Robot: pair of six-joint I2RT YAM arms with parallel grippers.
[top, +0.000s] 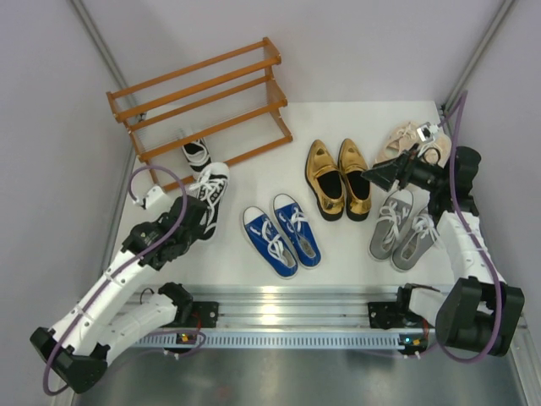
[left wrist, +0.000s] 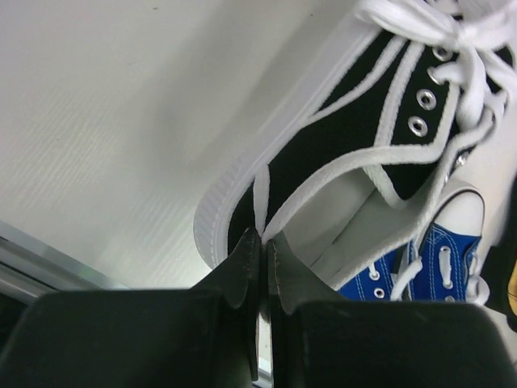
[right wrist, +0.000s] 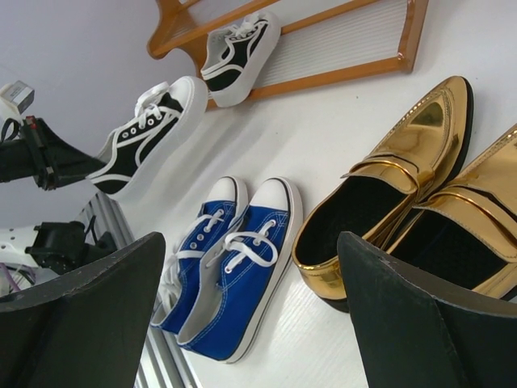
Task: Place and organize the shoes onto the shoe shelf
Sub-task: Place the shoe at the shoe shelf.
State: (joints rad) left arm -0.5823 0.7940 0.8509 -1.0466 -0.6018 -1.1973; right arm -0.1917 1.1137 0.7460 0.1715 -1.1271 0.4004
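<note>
My left hand (left wrist: pixel 264 239) is clenched on the heel rim of the black-and-white sneaker (left wrist: pixel 347 153), at six o'clock from the shelf (top: pixel 203 95). It is probably light, floppy canvas, so the stiffer heel should hold best. My right hand (right wrist: pixel 250 250) hangs released.

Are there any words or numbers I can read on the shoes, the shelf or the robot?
None can be read.
The blue sneakers, gold loafers, black-and-white sneaker and shoe shelf show no lettering, logo or number.
The small white box beside that sneaker: any marks on it are too small to tell.
</note>
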